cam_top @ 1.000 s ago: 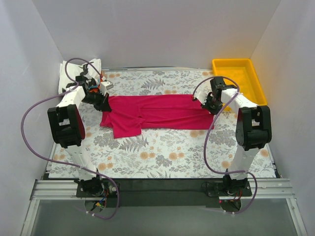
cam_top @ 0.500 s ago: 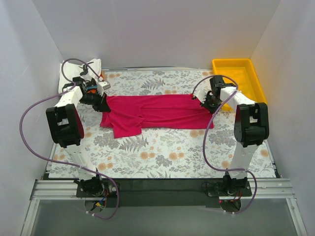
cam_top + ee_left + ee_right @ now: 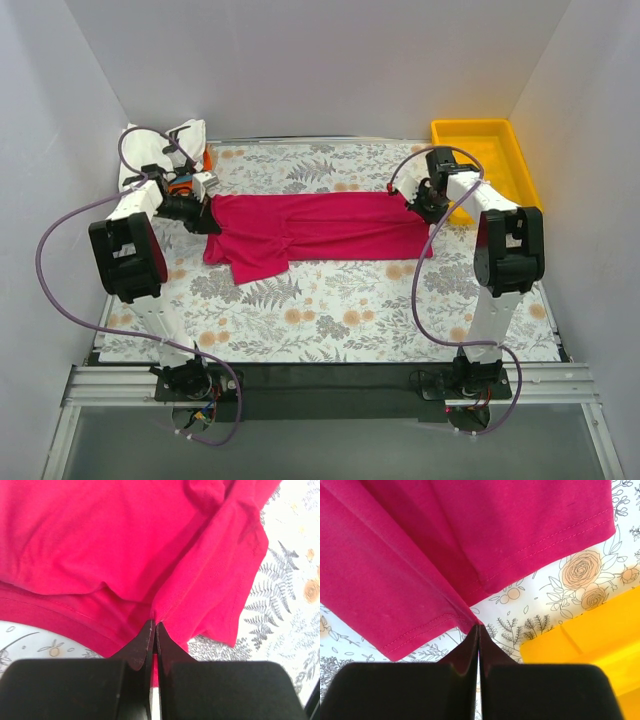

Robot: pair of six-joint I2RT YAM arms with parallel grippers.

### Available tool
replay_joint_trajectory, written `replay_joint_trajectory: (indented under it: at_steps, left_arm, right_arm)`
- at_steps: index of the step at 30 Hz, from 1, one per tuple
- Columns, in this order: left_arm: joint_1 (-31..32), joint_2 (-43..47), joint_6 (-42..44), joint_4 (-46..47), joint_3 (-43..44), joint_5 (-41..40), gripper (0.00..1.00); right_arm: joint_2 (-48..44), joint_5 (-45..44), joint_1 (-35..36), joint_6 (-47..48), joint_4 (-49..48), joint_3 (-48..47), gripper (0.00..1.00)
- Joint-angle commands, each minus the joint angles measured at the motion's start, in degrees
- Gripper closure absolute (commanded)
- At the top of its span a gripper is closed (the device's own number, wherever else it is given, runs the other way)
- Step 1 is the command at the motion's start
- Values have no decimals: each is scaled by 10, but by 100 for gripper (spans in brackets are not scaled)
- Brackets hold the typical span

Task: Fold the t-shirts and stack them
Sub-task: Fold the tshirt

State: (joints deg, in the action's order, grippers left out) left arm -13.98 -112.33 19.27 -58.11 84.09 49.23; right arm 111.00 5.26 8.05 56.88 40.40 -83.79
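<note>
The magenta-red t-shirt (image 3: pixel 315 226) lies stretched sideways across the flowered cloth, one sleeve hanging toward the front left. My left gripper (image 3: pixel 207 218) is shut on its left end; in the left wrist view the cloth (image 3: pixel 125 550) is pinched between the tips (image 3: pixel 154 626). My right gripper (image 3: pixel 413 204) is shut on its right end, where the hem (image 3: pixel 420 570) runs into the closed tips (image 3: pixel 479 627). A folded stack with a white black-printed shirt (image 3: pixel 150 145) and an orange one (image 3: pixel 207 158) sits at the back left corner. The light blue shirt is hidden.
A yellow plastic tray (image 3: pixel 488 160) stands at the back right, just behind my right gripper, and shows in the right wrist view (image 3: pixel 585 645). White walls close in the left, back and right. The flowered tablecloth (image 3: pixel 340 310) reaches the near edge.
Both grippers have moved only slightly, keeping their hold on the shirt's ends. The shirt's back edge lies about where it was.
</note>
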Motion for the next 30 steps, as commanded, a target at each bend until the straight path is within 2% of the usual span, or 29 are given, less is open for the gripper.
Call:
replay_joint_trajectory:
  at_steps: [1,6,8,9,10,12,13,16,19,21,26,30]
  left_arm:
    - [-5,-3,-37,54,14,8,100]
    - [-4,-27,-76,89,34,-6,100]
    - [-2,-38,-91,94,39,-18,87]
    - [-1,-39,-96,94,41,-26,76]
    - [-2,-37,-97,88,46,-28,73]
    - [-2,-6,-104,87,40,-25,70]
    - [-2,14,-110,102,30,-23,60]
    - [2,90,-136,130,-10,-37,53]
    - [27,161,-125,126,-64,-61,55]
    - [61,197,-132,141,-133,-108,57]
    - [133,264,-179,178,-248,-179,61]
    - [200,290,-209,208,-311,-219,61]
  right_arm:
    - [21,3,1,0,4,-30,99]
    - [47,0,5,-10,5,-48,99]
    - [54,-9,9,-15,6,-48,97]
    - [54,-11,10,-18,5,-51,89]
    - [53,-11,11,-29,6,-53,75]
    - [35,-4,12,-37,8,-59,65]
    - [13,4,13,-40,9,-59,57]
    - [-17,21,20,-57,24,-70,49]
    - [-49,40,25,-78,49,-83,49]
    - [-56,47,25,-92,63,-81,50]
    - [-70,70,25,-121,79,-55,64]
    - [-70,81,28,-147,84,-28,68]
